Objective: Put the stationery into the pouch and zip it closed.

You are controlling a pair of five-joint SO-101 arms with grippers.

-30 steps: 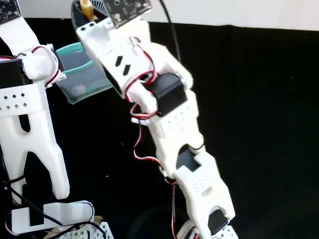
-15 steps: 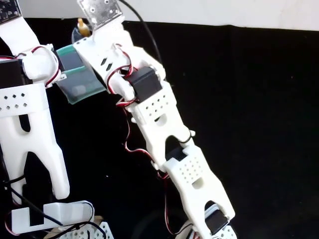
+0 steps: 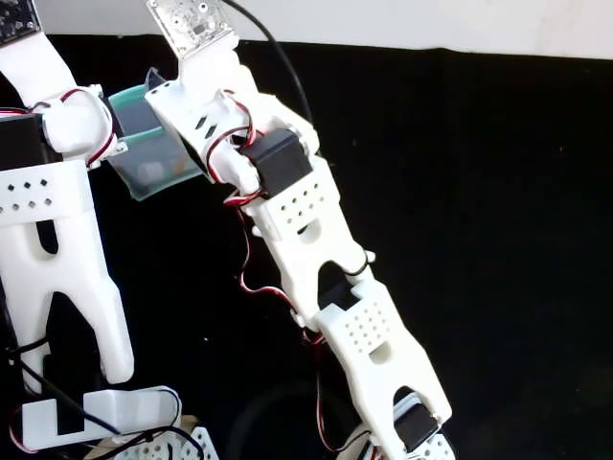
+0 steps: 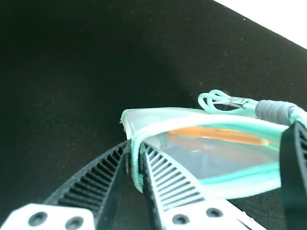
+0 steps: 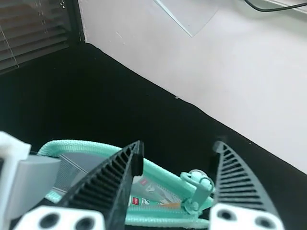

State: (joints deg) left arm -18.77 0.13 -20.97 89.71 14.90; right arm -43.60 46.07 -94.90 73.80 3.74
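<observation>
Left wrist view: left gripper (image 4: 135, 146), fingers pinched together on the mint rim of the pouch (image 4: 211, 158) at one end. Pouch mouth unzipped, an orange stationery item (image 4: 216, 135) lying inside. Zip pull (image 4: 218, 100), a looped cord, at the pouch's other end. Right gripper (image 5: 178, 146), fingers spread wide and holding nothing, the zip pull seen between them. Pouch placed between both arms near the far edge of the black bench (image 3: 479, 192), toward its left; white wall (image 3: 431, 24) beyond.

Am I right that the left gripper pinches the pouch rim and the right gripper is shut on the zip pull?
No: the right wrist view shows the right gripper open by the zip pull; the left gripper does pinch the pouch rim.
</observation>
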